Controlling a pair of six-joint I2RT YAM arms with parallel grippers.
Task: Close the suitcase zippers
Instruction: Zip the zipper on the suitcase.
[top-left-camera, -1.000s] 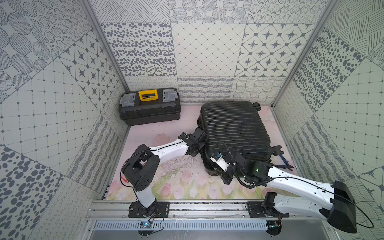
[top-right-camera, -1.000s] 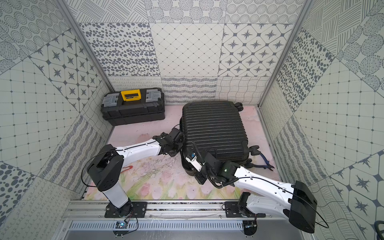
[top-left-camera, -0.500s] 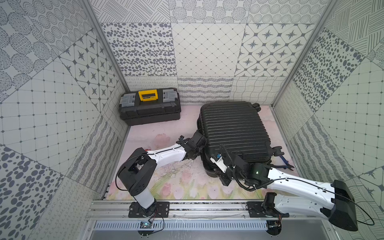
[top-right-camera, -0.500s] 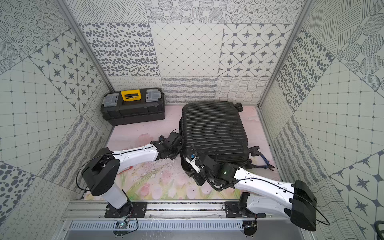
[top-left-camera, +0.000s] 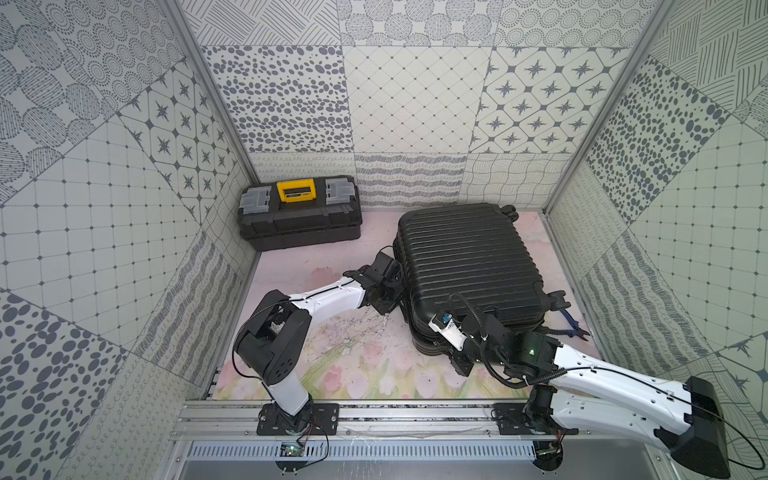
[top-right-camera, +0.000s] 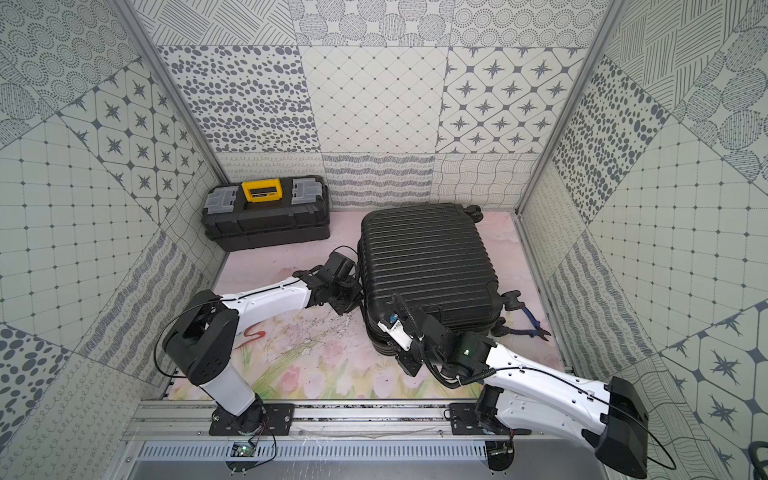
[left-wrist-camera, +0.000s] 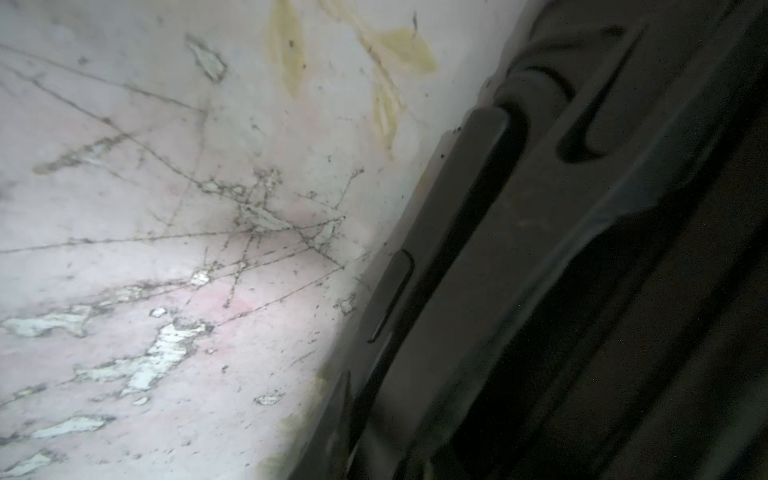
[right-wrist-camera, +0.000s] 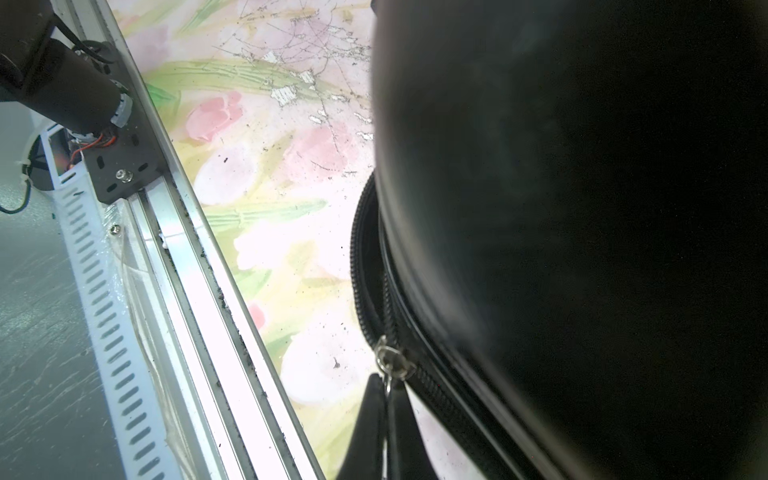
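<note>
Suitcase (top-left-camera: 469, 266) lies flat on the floral mat (top-left-camera: 332, 374), ribbed shell upward. Zipper track (right-wrist-camera: 360, 266) stands parted on one side of the slider and joined on the other. The zipper pull (right-wrist-camera: 387, 381) is pinched between the closed fingers of the right gripper (right-wrist-camera: 386, 395) at the case's near corner. Left gripper (top-left-camera: 388, 291) is against the case's side; its jaws are slightly open. Toolbox (top-left-camera: 299, 216) stands well beyond the left gripper. Pliers (top-left-camera: 571, 322) lie beside the case, on the side away from that gripper.
</note>
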